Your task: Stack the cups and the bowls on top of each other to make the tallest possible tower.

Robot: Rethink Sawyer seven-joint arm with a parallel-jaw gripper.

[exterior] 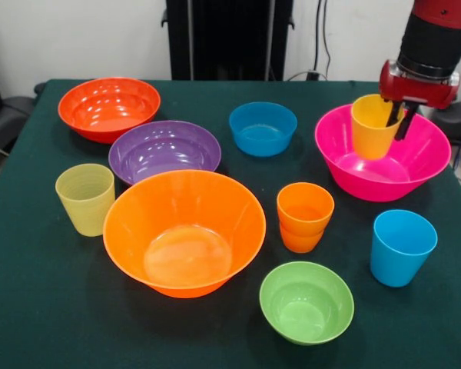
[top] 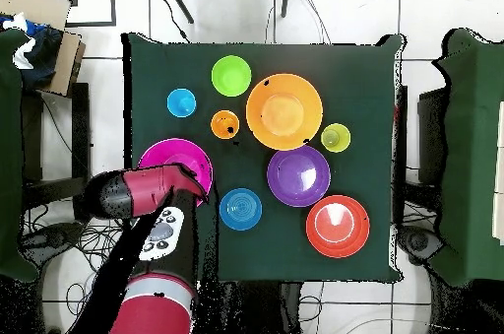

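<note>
Nearest camera: small lime green glossy plastic bowl (exterior: 306, 301), clear of the work. Gripper (exterior: 398, 123) clenched on rim of yellow tapered plastic cup (exterior: 374, 125), upright, hanging inside large hot pink plastic bowl (exterior: 382, 152), bowl floor directly below. Sky blue cup (exterior: 400, 247) and orange cup (exterior: 304, 216) nearby, no obstruction.

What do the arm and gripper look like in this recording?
The thick, rounded robot arm has glossy red shells with black cylindrical sections between them; one link carries a grey panel of dark buttons. The gripper is a red block with two slim black fingers.
</note>
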